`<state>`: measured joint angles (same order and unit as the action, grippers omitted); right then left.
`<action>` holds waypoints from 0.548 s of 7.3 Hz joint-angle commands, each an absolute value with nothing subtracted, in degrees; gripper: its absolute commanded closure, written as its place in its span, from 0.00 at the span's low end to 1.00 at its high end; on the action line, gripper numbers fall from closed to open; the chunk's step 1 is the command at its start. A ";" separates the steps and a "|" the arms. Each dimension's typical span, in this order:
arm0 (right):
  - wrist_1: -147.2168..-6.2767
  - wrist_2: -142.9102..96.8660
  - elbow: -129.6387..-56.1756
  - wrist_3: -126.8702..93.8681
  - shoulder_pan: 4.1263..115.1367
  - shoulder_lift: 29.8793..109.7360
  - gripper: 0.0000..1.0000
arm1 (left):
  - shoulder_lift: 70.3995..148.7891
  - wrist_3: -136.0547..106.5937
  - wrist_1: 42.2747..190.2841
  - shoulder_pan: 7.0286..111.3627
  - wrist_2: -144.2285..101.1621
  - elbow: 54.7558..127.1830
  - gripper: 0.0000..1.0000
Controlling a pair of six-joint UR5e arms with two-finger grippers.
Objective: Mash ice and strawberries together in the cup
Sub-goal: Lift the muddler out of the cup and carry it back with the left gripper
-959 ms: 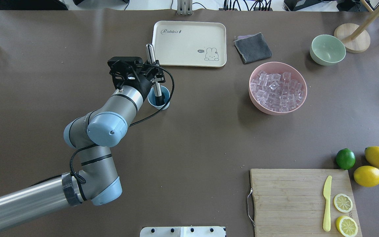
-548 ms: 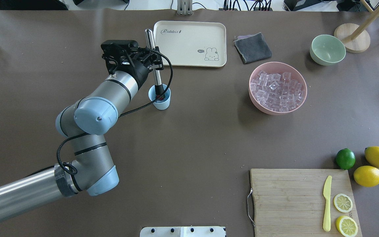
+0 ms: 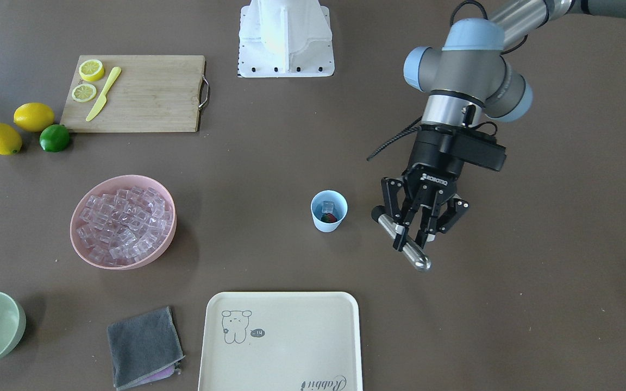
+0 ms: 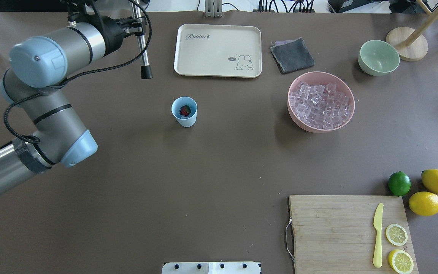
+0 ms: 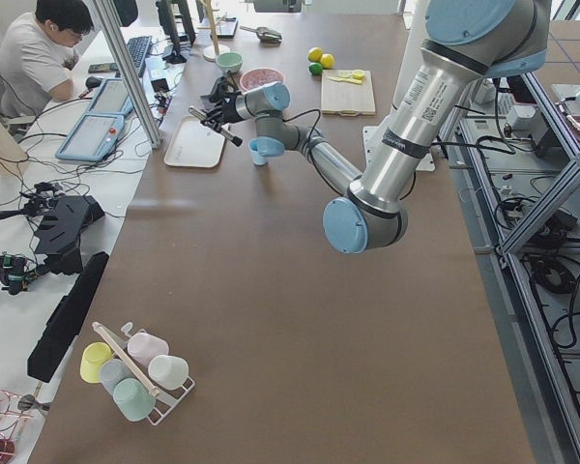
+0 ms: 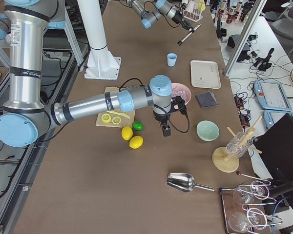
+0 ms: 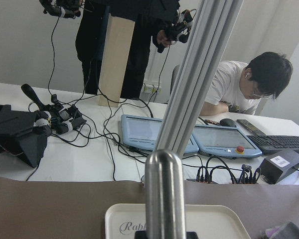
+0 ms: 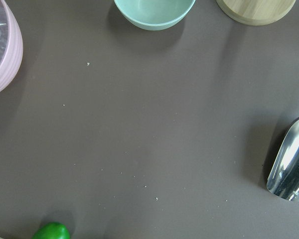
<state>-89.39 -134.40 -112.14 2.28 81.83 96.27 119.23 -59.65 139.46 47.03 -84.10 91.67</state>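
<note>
Steel muddler (image 3: 419, 261) clenched in left pincer (image 3: 409, 242); front view reveals ice (image 3: 327, 206) in cup (image 3: 328, 225).

left pincer (image 3: 409, 239) hangs above surface (image 3: 536, 304), clamped metal rod (image 3: 420, 259) jutting from it | to its right: bare surface, then cup (image 3: 329, 210), well apart, mouth uncovered | ahead-right: tray (image 3: 291, 347), flat, low
</note>
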 commanded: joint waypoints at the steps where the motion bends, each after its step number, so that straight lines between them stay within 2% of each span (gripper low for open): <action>1: -88.60 -134.39 -112.06 2.29 81.83 96.24 0.01 | 110.96 -59.59 137.21 55.95 -100.48 91.32 1.00; 4: -84.99 -134.38 -111.01 2.37 81.65 96.59 0.01 | 100.32 -51.20 135.27 61.78 -113.09 89.06 1.00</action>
<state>-85.75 -134.34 -111.21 2.29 81.68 96.39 104.96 -55.99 135.70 60.17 -108.59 90.76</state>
